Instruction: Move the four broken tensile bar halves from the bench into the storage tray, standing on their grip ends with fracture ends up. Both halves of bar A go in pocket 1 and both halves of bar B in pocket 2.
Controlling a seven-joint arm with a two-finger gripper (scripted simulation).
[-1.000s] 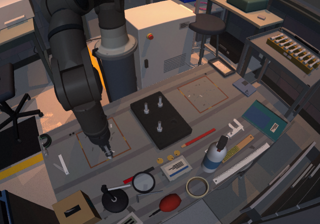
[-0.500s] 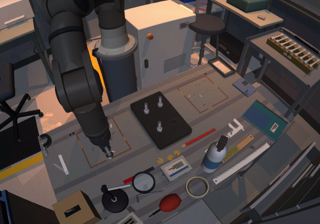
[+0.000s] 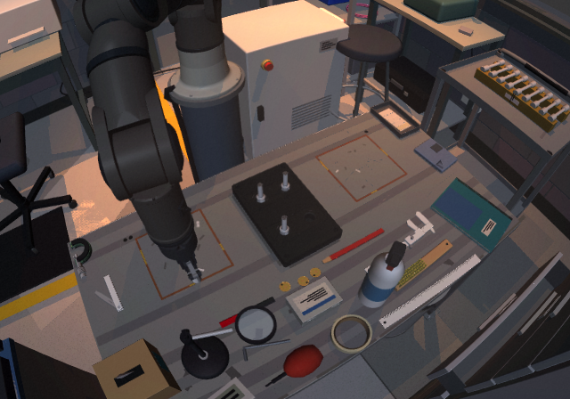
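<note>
A pale tensile bar half lies on the bench inside the left orange-outlined square, and my gripper stands right down over it with its fingers closed around it. The bar half is mostly hidden by the fingers. To the right sits the black storage tray. Three bar halves stand upright in it: two at the back and one toward the front, beside an empty round pocket.
A white cabinet stands behind the bench. A second orange-outlined square lies right of the tray. Near the front edge are a red pencil, a spray bottle, a magnifier, a tape roll and a ruler.
</note>
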